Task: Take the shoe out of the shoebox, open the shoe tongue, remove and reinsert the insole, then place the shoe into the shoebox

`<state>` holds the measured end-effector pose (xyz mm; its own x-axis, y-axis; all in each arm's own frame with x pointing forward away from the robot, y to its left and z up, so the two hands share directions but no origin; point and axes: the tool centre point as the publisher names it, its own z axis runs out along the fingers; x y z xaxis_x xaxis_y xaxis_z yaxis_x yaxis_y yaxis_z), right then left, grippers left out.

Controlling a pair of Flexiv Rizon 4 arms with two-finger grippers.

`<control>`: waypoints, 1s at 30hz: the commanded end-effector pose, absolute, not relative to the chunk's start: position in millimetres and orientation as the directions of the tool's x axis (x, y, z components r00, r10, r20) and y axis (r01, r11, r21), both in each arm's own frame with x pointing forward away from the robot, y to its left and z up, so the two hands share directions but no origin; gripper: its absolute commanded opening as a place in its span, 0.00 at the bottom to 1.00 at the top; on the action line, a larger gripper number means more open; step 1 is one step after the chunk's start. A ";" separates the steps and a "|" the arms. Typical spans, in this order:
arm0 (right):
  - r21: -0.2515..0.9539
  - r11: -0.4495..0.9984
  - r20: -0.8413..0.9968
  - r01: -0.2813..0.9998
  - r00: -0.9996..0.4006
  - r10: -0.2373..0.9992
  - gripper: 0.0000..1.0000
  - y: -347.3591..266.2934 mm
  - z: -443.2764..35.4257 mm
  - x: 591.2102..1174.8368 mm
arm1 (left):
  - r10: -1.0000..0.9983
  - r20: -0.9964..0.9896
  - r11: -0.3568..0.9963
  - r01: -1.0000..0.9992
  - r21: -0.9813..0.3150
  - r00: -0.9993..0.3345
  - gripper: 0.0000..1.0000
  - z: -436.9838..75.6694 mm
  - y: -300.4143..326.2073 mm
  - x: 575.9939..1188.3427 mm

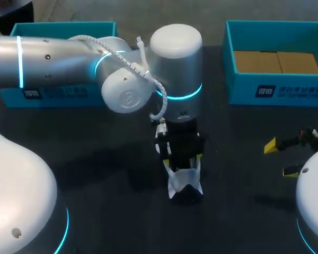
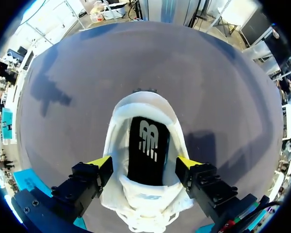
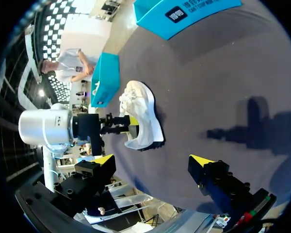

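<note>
A white shoe [image 1: 184,184] stands on the dark table near the middle, its collar spread wide. Inside it lies a black insole [image 2: 148,148] with a white logo. My left gripper [image 1: 183,159] hangs straight down over the shoe [image 2: 145,204], open, with one yellow fingertip [image 2: 101,162] on each side of the shoe's opening and nothing gripped. My right gripper [image 1: 281,157] stays open and empty at the table's right side, well away from the shoe [image 3: 141,116]. In the right wrist view, the left gripper [image 3: 119,121] is at the shoe.
An open teal shoebox [image 1: 278,90] with a brown cardboard lining sits at the back right. A second teal box [image 1: 53,95] at the back left is partly hidden behind my left arm [image 1: 69,58]. Dark table surface surrounds the shoe.
</note>
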<state>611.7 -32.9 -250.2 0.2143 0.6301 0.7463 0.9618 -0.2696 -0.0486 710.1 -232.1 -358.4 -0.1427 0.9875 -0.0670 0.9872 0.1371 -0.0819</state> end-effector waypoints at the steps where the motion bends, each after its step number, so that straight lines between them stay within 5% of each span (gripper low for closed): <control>1: -0.048 -0.272 0.744 0.961 0.216 0.632 1.00 -32.3 -249.6 609.7 | 0.987 -0.071 0.140 0.986 -0.087 -0.146 0.86 -353.1 -225.7 713.3; 26: -0.048 -0.272 0.744 0.961 0.216 0.632 1.00 -32.3 -249.6 609.7 | 0.991 -0.111 0.062 0.984 -0.167 -0.082 0.85 -313.9 -221.2 697.3; 30: -0.048 -0.272 0.744 0.961 0.216 0.632 1.00 -32.3 -249.6 609.7 | 0.985 -0.141 0.078 0.986 -0.147 -0.099 0.76 -303.3 -217.6 703.4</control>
